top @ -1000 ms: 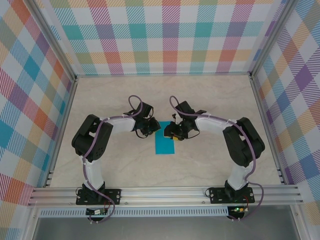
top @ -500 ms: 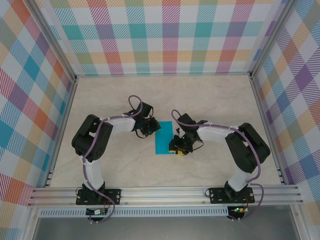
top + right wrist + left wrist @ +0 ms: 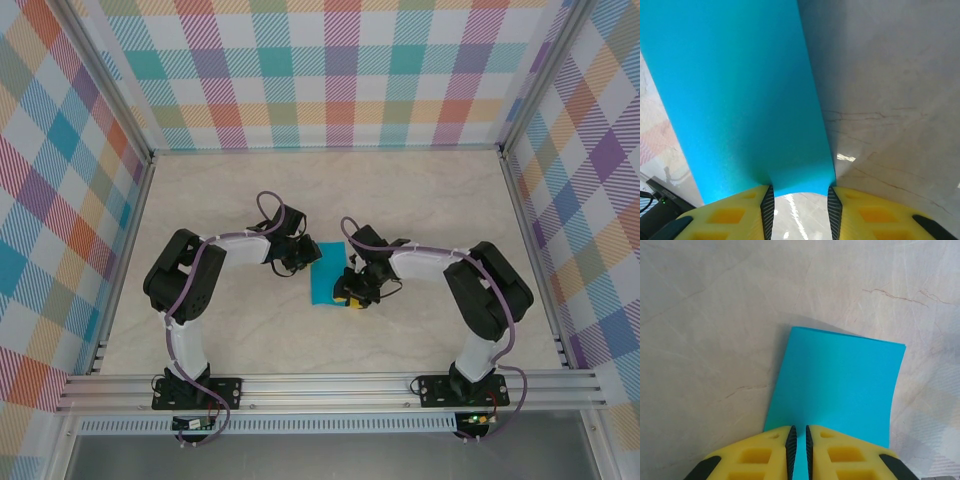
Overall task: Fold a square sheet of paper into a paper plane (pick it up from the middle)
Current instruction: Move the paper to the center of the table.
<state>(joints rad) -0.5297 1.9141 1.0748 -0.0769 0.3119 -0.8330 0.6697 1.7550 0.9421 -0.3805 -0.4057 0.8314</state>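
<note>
Now left hand (image 3: 798, 432) pinches paper (image 3: 840, 385), right hand (image 3: 800, 196) open; marbled table (image 3: 420, 200), plaid walls (image 3: 330, 70).

1. No text, label, brand, number or sign can be read in any view.
2. The thin teal-blue sheet of paper (image 3: 837, 385), at lower centre of the left wrist view, is seen plain.

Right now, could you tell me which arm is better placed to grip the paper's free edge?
Probably right: the right gripper sits open at that edge; the left gripper pinches the paper.
</note>
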